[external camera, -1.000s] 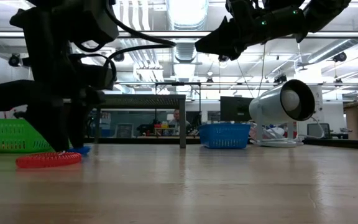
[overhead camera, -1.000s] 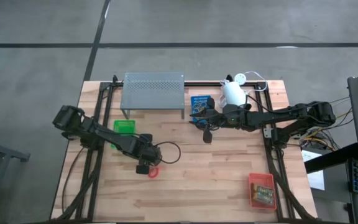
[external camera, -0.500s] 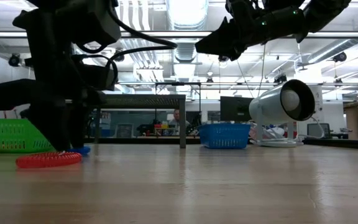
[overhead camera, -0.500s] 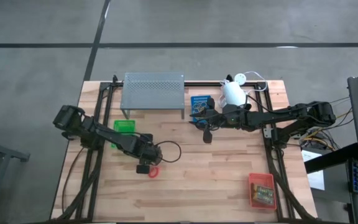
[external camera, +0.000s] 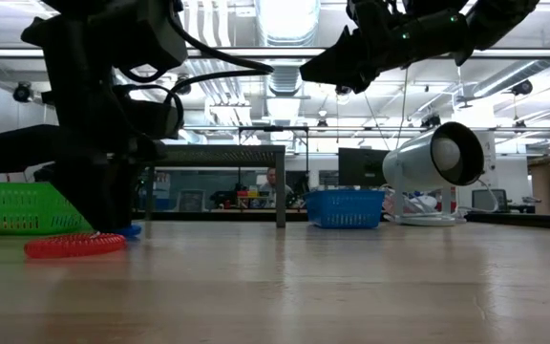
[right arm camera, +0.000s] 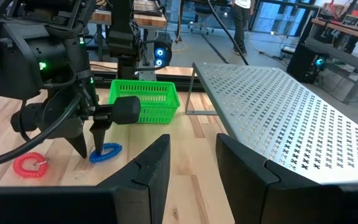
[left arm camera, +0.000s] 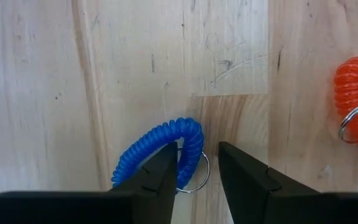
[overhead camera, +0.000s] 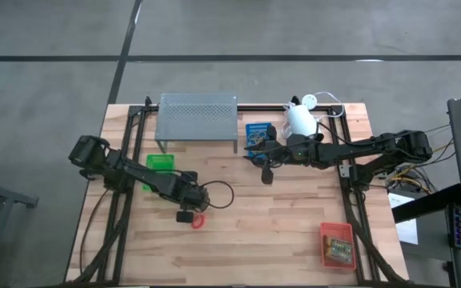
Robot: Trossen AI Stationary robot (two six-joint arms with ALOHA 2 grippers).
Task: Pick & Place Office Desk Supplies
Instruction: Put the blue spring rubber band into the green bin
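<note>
A blue coil loop [left arm camera: 166,149] with a metal key ring lies flat on the wood. A red coil loop [left arm camera: 356,93] lies beside it [overhead camera: 198,221]. My left gripper [left arm camera: 197,155] points down over the blue loop [right arm camera: 106,152], open. One finger stands inside the loop and one outside, with a stretch of coil between them. In the high view the left gripper [overhead camera: 186,214] hides the blue loop. My right gripper [right arm camera: 191,168] hangs open and level in the air by the blue tray [overhead camera: 258,132], holding nothing. My left gripper comes at the blue loop from above with its fingers across the coil's stretch beside the key ring [left arm camera: 190,163]. The inner finger [left arm camera: 160,177] lies at the coil; whether it touches I cannot tell. A gap shows before the outer finger. The loop lies flat.
A green tray [overhead camera: 160,162] stands just behind the left arm, and a grey perforated shelf [overhead camera: 198,120] at the far edge. A white lamp [overhead camera: 300,120] is at the far right and a red-orange tray [overhead camera: 337,244] with card boxes at the near right. Bare wood lies mid-table.
</note>
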